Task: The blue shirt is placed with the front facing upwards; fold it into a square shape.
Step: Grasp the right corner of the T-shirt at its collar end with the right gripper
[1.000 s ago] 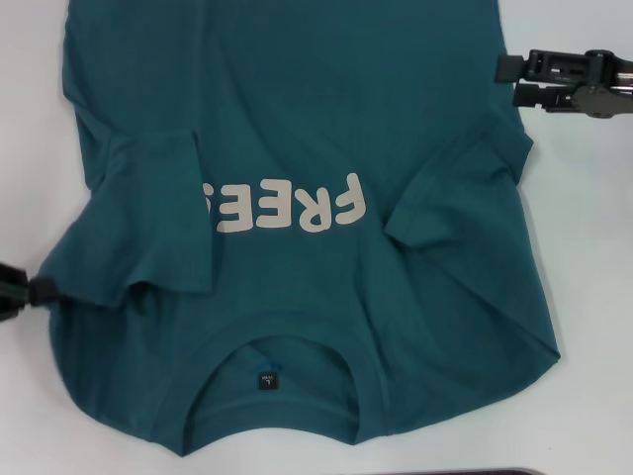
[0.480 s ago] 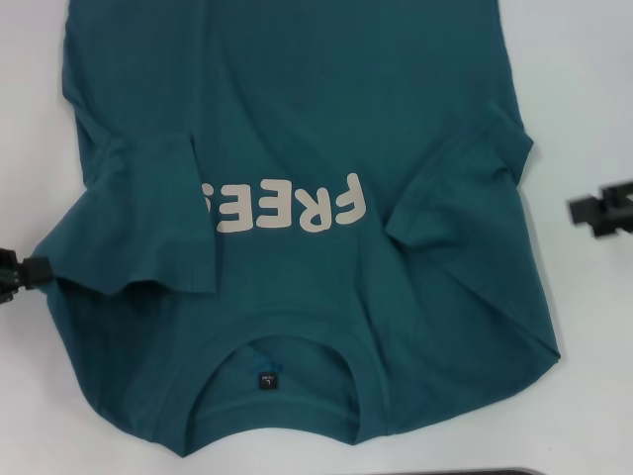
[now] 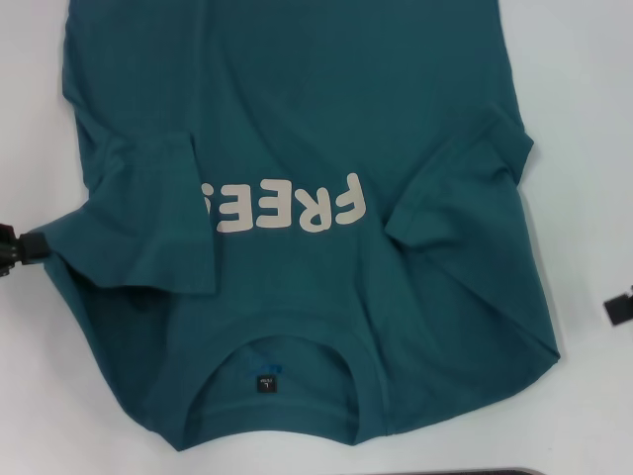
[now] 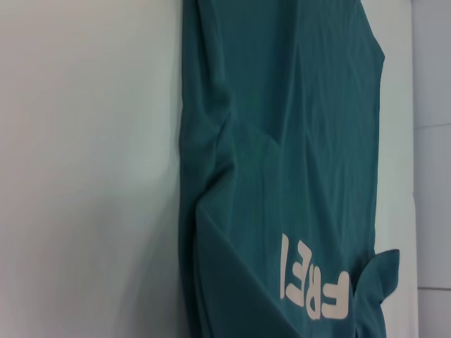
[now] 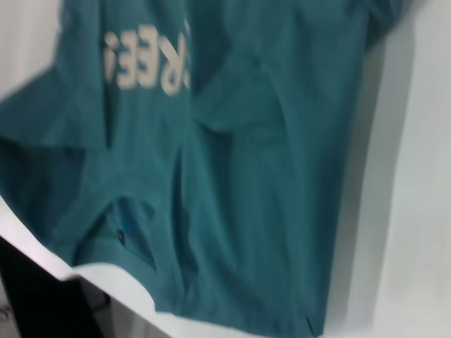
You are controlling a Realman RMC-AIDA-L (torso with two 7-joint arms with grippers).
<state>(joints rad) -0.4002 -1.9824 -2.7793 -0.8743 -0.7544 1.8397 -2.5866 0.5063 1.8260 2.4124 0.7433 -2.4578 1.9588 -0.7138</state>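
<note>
The blue shirt (image 3: 297, 119) lies front up on the white table (image 3: 584, 148), with its collar (image 3: 267, 346) toward me and the cream lettering (image 3: 287, 208) upside down. Both sleeves are folded in over the body, the left one (image 3: 148, 218) and the right one (image 3: 455, 188). My left gripper (image 3: 22, 249) is at the far left edge, shut on the outer corner of the left sleeve, which is drawn to a point. Only a black tip of my right gripper (image 3: 620, 307) shows at the right edge, apart from the cloth. The shirt also shows in the left wrist view (image 4: 296, 141) and the right wrist view (image 5: 268, 176).
Bare white table lies on both sides of the shirt. A dark strip (image 3: 445, 472) runs along the near table edge. The right wrist view shows that edge with dark space (image 5: 28, 296) below it.
My left gripper has moved away from me along the left edge, dragging the sleeve corner with it. My right gripper has pulled back toward me from beside the shirt's right side to the picture's edge.
</note>
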